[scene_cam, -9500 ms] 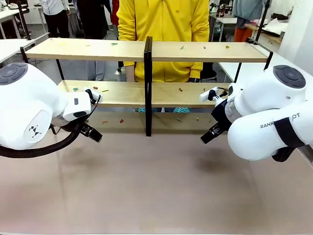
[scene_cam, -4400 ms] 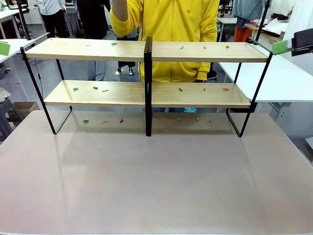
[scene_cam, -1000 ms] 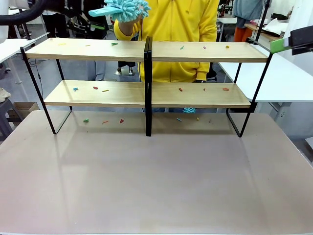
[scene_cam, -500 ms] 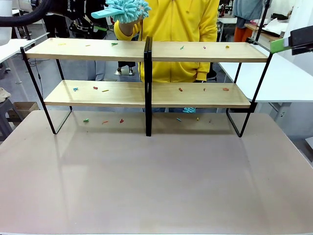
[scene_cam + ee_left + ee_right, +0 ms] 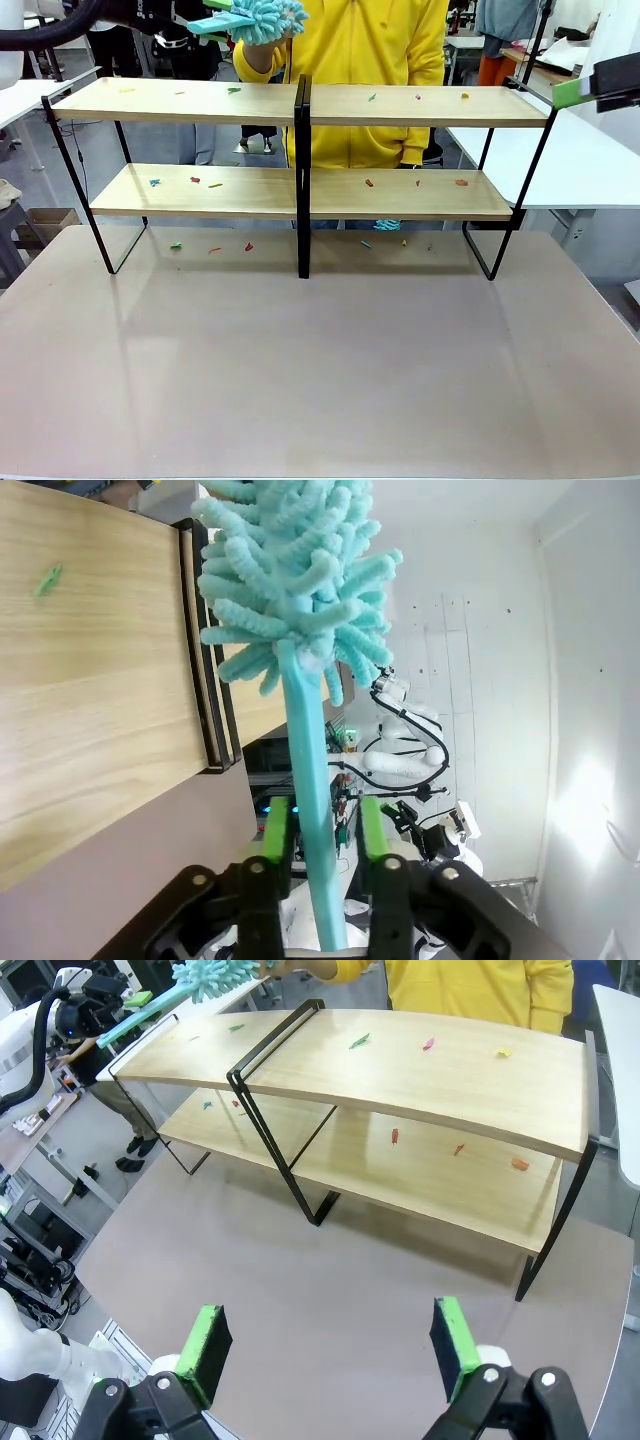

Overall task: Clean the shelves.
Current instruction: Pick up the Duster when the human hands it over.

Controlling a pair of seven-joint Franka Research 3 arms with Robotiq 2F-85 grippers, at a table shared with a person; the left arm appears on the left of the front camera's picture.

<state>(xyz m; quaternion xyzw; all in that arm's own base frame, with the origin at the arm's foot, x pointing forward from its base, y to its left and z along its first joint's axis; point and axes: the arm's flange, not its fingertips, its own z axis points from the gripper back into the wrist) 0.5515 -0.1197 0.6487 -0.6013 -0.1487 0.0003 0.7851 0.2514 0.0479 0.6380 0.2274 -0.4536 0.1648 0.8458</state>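
Black with green pads, the left gripper (image 5: 322, 815) sits high left of centre, above the left half of the shelves, and the front view cuts off most of it at the top edge. In its wrist view we see its two fingers standing either side of the flat teal handle of a duster (image 5: 300, 590). One pad lies against the handle and a thin gap shows at the other, so we cannot tell whether it truly grips. The fluffy head points toward a person in a yellow top, whose sleeve (image 5: 265, 58) rises just behind it; the hand is hidden by the fluff.

Below, the shelves (image 5: 440, 108) stand across the far half of the table (image 5: 320, 380), two pale wood boards on a black frame. We count small scraps (image 5: 233, 90) scattered along the top board, green, pink and yellow. The lower board carries more in teal, red and orange. A few others lie on the tabletop beneath; they are too small to identify.

At the far right, the right gripper (image 5: 328, 1345) hangs well above the table with its jaws spread wide and nothing between them. The front view shows one green pad of it, cropped by the picture's edge.
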